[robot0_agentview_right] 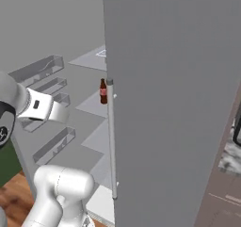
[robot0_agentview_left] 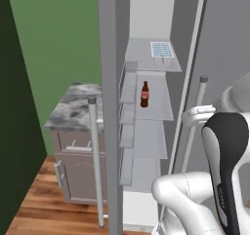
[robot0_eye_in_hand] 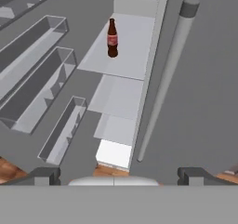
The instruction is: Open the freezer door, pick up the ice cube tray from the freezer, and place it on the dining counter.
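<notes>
Left base view: freezer (robot0_agentview_left: pixel 181 44) shelves hold ice cube tray (robot0_agentview_left: pixel 161 49), bottle (robot0_agentview_left: pixel 144 94).

I see the freezer door (robot0_agentview_left: pixel 108 107) swung wide open, edge-on in the left base view, its bar handle (robot0_agentview_left: pixel 96 161) upright. The freezer (robot0_agentview_left: pixel 149 131) stands exposed, pale grey inside with flat shelves. The tray (robot0_agentview_left: pixel 161 49), white with pale-blue cells, lies flat on the top shelf, toward its right rear.
</notes>
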### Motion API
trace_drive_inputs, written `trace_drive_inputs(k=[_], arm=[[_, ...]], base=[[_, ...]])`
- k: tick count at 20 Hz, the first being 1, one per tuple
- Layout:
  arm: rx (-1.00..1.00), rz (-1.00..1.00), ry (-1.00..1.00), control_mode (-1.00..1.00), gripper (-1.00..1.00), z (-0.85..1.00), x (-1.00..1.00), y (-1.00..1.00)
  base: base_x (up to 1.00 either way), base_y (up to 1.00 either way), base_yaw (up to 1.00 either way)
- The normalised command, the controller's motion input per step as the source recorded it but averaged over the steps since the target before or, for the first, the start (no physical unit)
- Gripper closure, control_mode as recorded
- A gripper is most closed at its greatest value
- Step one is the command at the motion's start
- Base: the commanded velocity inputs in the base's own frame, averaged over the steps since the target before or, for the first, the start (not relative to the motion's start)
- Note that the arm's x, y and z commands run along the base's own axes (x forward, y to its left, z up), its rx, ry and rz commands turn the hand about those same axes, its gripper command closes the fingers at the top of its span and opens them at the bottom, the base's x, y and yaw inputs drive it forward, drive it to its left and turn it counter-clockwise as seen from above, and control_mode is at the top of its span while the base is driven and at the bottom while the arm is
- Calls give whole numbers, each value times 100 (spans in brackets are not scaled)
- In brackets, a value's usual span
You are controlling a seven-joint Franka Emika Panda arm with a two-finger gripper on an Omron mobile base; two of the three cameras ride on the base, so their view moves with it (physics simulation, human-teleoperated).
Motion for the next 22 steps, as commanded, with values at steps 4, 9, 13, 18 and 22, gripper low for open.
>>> trace_drive_inputs(k=[4, 9, 13, 18, 22], arm=[[0, 0, 0, 100, -100, 0, 0, 0], [0, 0, 0, 100, -100, 0, 0, 0], [0, 0, 0, 100, -100, 0, 0, 0], [0, -3, 3, -100, -100, 0, 6, -18], [7, -20, 3, -100, -100, 24, 0, -47]], base=[[36, 2, 10], [16, -9, 0], [7, -21, 0], [2, -1, 0], [0, 0, 0]])
